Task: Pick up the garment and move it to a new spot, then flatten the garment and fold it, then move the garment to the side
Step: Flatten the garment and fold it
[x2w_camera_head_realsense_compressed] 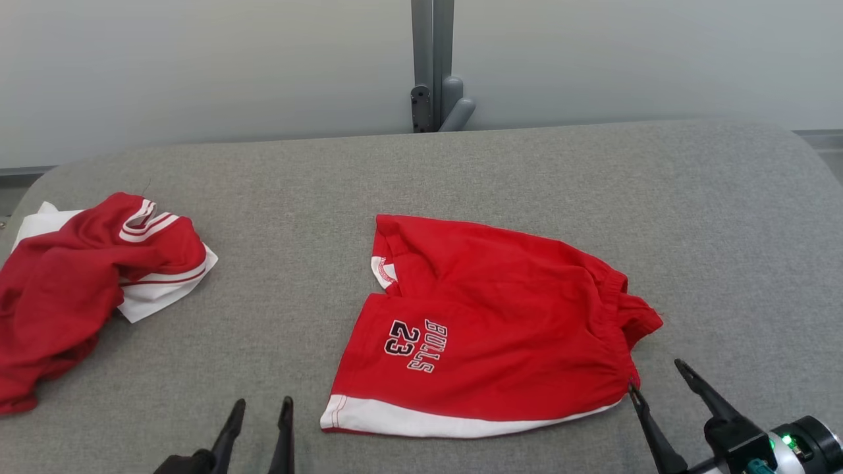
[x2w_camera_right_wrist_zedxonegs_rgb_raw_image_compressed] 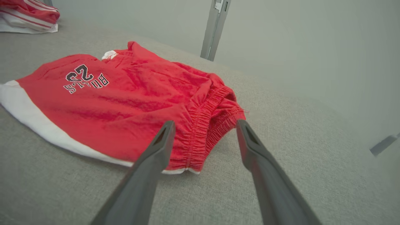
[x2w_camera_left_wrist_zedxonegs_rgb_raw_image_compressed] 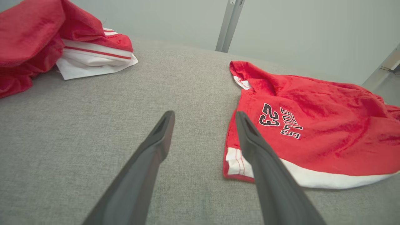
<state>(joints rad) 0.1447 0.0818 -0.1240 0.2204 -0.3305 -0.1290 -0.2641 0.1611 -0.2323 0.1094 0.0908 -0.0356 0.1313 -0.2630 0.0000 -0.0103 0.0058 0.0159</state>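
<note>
Got the red shorts (x2w_camera_head_realsense_compressed: pixel 487 322) lying mostly flat mid grey padded table (x2w_camera_head_realsense_compressed: pixel 724 217), waistband (x2w_camera_head_realsense_compressed: pixel 619 296) toward the right. Seeing left gripper (x2w_camera_head_realsense_compressed: pixel 263 401) spread wide and empty near the white hem (x2w_camera_head_realsense_compressed: pixel 421 421), right gripper (x2w_camera_head_realsense_compressed: pixel 655 375) same, empty, just beside the waistband. Also spotting a red-and-white clothes heap (x2w_camera_head_realsense_compressed: pixel 79 283) far left

Garment (x2w_camera_head_realsense_compressed: pixel 487 316): you see plain bright red, with a broad white band along the near hem and thin red stitch lines at its left corner.
Lettering (x2w_camera_head_realsense_compressed: pixel 416 345): you read "BULLS 23" in black, edged with white.
Heap of clothes (x2w_camera_head_realsense_compressed: pixel 79 276): you see deeper red over white, with red-and-white striped trim.
Table (x2w_camera_head_realsense_compressed: pixel 527 171): you have a flecked mid-grey weave.
Wall (x2w_camera_head_realsense_compressed: pixel 197 66): you see plain pale grey-green.
Post (x2w_camera_head_realsense_compressed: pixel 433 66): you see grey.
Left gripper (x2w_camera_head_realsense_compressed: pixel 262 405): you see near-black fingers.
Right gripper (x2w_camera_head_realsense_compressed: pixel 655 375): you see near-black fingers, a black-and-silver wrist and a green light.
</note>
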